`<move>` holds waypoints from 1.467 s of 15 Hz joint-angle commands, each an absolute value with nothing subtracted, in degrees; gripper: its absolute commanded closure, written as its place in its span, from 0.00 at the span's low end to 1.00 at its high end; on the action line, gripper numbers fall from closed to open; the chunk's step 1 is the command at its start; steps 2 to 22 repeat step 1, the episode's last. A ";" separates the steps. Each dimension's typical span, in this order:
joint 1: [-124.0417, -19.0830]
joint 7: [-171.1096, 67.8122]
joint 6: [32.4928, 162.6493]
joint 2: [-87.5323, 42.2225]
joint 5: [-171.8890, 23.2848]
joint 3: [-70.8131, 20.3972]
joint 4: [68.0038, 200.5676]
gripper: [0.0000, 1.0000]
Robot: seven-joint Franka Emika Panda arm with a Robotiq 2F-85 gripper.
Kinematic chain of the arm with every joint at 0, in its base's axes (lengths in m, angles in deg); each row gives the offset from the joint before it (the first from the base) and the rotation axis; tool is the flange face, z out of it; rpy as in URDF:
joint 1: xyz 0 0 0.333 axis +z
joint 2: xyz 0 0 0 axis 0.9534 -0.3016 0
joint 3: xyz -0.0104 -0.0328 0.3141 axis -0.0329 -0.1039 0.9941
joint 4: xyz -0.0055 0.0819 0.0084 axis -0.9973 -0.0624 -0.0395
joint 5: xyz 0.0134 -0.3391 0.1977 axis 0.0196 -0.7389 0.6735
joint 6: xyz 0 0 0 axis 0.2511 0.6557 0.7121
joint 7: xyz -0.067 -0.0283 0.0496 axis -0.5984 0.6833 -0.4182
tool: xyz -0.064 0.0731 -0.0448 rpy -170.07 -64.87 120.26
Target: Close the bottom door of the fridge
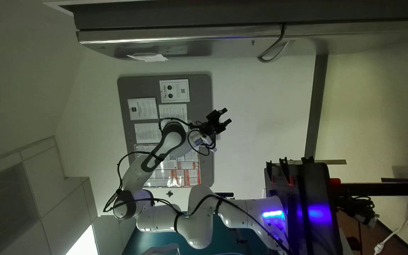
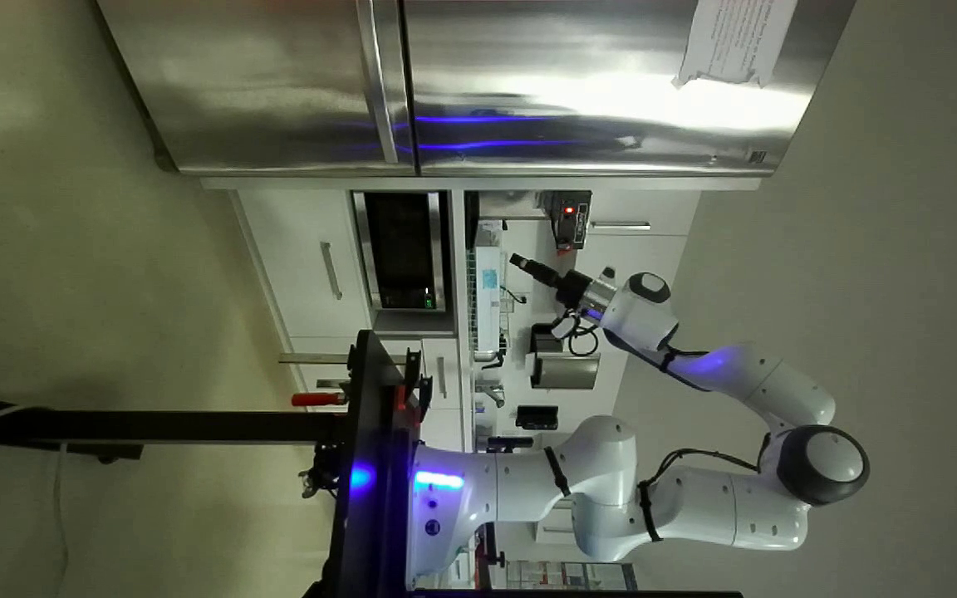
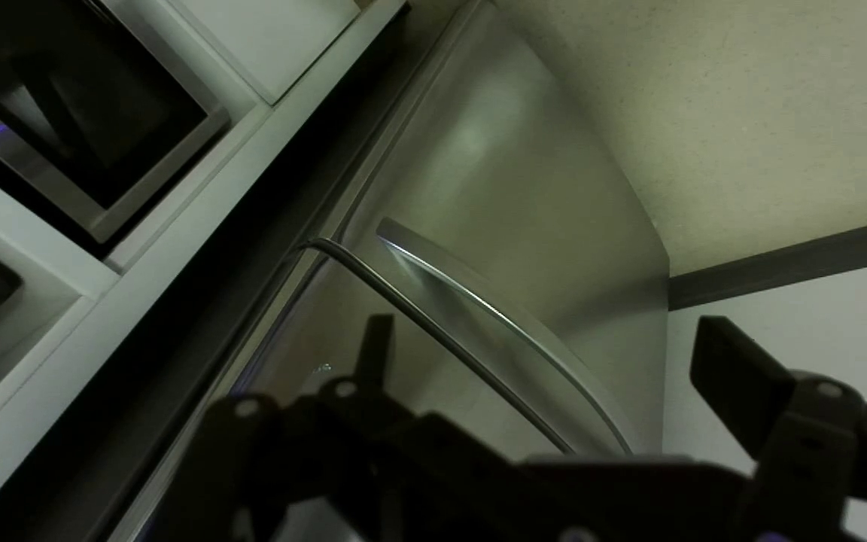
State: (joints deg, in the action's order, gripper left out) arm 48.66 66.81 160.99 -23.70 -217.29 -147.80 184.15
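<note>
The fridge is stainless steel in these frames, at the top of both exterior views (image 1: 225,46) (image 2: 545,50), which lie sideways. Its bottom door (image 2: 254,91) is the half towards the floor, with a long bar handle (image 2: 375,75) beside the dark seam. The bottom door also shows in an exterior view (image 1: 360,42) and the wrist view (image 3: 509,165). It looks flush with the upper door, and no interior or inner shelf shows. My gripper (image 1: 226,116) is open, empty and apart from the door. In the wrist view the fingers (image 3: 546,322) stand wide, with the handle (image 3: 501,316) seen between them.
A grey board with papers (image 1: 207,170) hangs on the wall behind the arm. A built-in oven (image 2: 404,249) and white cabinets (image 2: 300,257) stand beside the fridge. The arm's black base table (image 2: 370,374) has clamps. A paper (image 2: 736,37) is taped to the upper door.
</note>
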 commanded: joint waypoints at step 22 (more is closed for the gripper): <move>48.66 66.81 160.99 -23.70 -217.29 -147.80 184.15 0.00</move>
